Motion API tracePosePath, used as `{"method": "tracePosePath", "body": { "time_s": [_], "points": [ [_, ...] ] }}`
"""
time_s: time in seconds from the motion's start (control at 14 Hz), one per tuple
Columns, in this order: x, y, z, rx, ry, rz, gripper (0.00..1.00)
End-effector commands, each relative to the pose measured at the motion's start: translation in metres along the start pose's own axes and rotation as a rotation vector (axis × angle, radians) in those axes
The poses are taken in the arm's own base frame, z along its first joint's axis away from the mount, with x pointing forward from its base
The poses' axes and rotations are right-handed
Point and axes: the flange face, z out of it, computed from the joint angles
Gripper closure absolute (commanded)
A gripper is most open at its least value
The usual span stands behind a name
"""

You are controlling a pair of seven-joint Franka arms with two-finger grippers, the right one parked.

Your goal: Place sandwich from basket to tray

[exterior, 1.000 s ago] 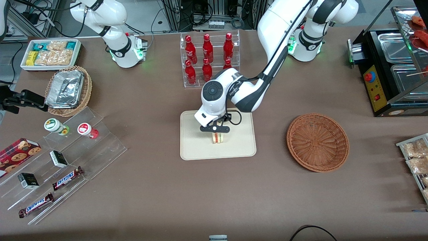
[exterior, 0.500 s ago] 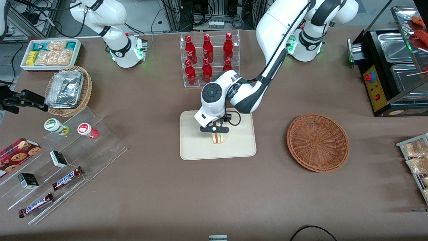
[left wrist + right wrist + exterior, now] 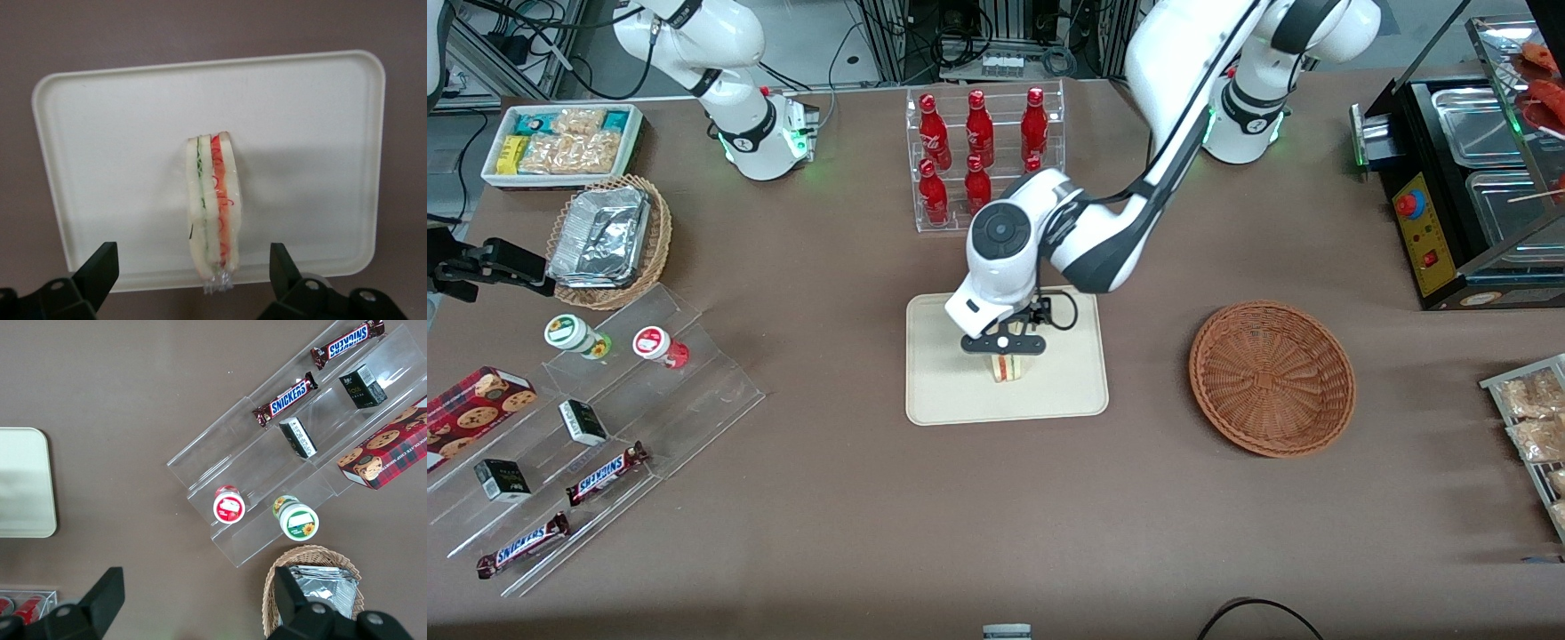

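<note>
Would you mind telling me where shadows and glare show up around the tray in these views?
Front view: the gripper hangs open above the sandwich, and the arm throws a soft shadow on the tray. Left wrist view: the sandwich is sharp, a faint shadow beside it; its wrap glints slightly. Right wrist view: the tray's corner is evenly lit, with no glare.

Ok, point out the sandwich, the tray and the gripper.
sandwich [image 3: 215,207], left wrist view, red and green filling edge.
tray [image 3: 947,391], front view, bare floor near a corner.
gripper [image 3: 190,273], left wrist view, midway between its open fingertips.
</note>
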Motion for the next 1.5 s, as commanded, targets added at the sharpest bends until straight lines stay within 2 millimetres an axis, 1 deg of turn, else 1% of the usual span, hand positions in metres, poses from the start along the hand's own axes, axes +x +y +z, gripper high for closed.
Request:
{"method": "tracePosePath", "body": {
  "time_s": [0.0,0.07,0.14,0.21,0.36,0.5,0.57,0.71,0.86,1.07,1.21,1.43],
  "points": [
    [0.005,-0.02,-0.053,-0.024,0.01,-0.041,0.0],
    [0.012,-0.032,-0.07,-0.04,0.025,-0.063,0.0],
    [0.016,-0.041,-0.088,-0.071,0.029,-0.086,0.0],
    [0.017,-0.047,-0.102,-0.091,0.037,-0.097,0.0],
    [0.02,-0.06,-0.129,-0.11,0.064,-0.116,0.0],
    [0.027,-0.086,-0.147,-0.089,0.052,-0.146,0.0],
    [0.029,-0.097,-0.161,-0.089,0.059,-0.158,0.0],
    [0.034,-0.121,-0.174,-0.072,0.049,-0.182,0.0],
    [0.043,-0.152,-0.185,-0.055,0.037,-0.224,0.0],
    [0.053,-0.202,-0.197,0.026,0.035,-0.227,0.0],
    [0.061,-0.238,-0.206,0.049,0.027,-0.226,0.0],
    [0.067,-0.292,-0.221,0.059,0.0,-0.171,0.0]
  ]
}}
